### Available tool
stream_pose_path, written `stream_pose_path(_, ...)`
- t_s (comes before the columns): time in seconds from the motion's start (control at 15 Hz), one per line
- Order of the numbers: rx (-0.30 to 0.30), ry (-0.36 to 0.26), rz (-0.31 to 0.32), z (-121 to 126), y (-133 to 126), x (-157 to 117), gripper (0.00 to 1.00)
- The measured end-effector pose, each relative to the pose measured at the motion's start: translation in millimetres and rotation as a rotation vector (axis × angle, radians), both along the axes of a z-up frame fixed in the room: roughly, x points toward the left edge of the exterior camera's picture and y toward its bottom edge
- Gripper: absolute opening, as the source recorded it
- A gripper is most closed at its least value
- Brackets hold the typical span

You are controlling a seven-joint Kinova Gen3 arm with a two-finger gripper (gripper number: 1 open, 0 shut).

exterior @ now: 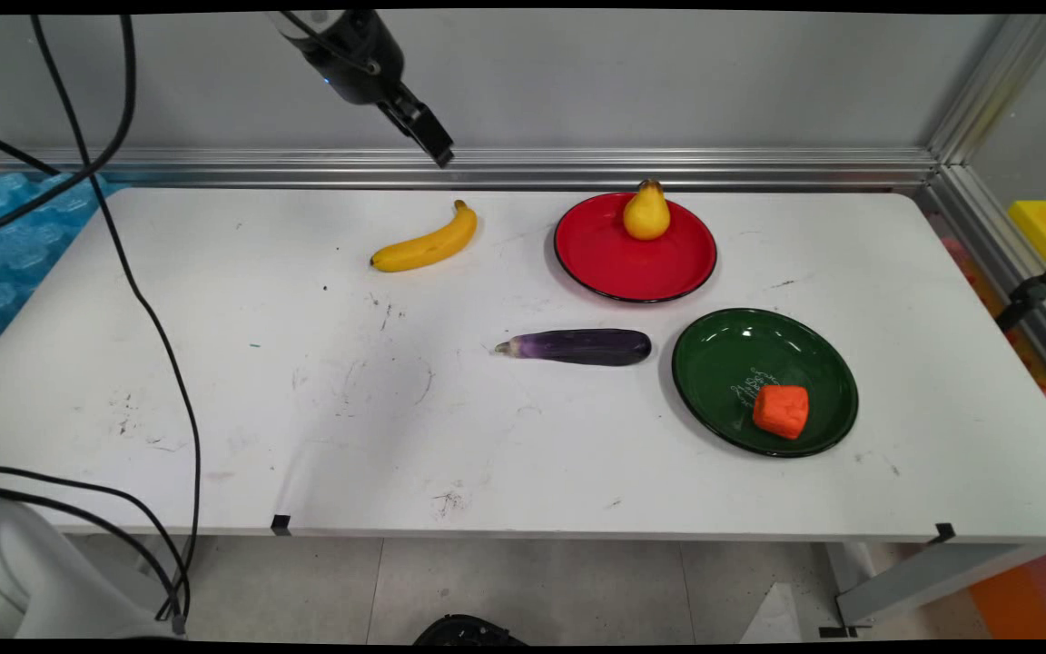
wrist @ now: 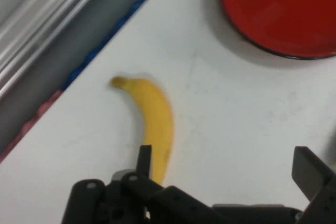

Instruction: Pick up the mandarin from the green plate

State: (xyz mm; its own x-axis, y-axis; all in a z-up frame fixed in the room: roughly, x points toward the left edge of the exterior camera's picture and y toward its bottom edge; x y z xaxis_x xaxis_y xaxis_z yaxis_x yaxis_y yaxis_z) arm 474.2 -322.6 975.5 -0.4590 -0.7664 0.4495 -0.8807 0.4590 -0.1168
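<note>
Hand view: banana [wrist: 155, 124] is motion-blurred, its lower end hidden behind the gripper [wrist: 226, 174] linkage at bottom centre. Red plate [wrist: 278, 11] cut off by top and right edges. Main view: arm cropped at top edge; only one finger [exterior: 423, 127] distinguishable, upper centre.

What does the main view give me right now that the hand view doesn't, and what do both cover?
Only the main view shows the pear on the red plate, the eggplant on the table, and the green plate holding an orange block. Only the hand view shows the gripper with its jaws open and empty, one finger over the banana's near end. Both show the banana, the red plate and the table's far rail.
</note>
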Motion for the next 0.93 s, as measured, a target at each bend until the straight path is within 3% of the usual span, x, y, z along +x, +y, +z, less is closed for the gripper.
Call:
stream_pose_path(0.33, 0.028, 0.012, -0.23, -2, 6, -54, 1.0)
stream_pose_path(0.6, 0.047, 0.049, -0.422, -10, 8, -120, 1.0)
stream_pose_path(0.93, 0.061, 0.093, -0.56, -28, 6, -190, 1.0)
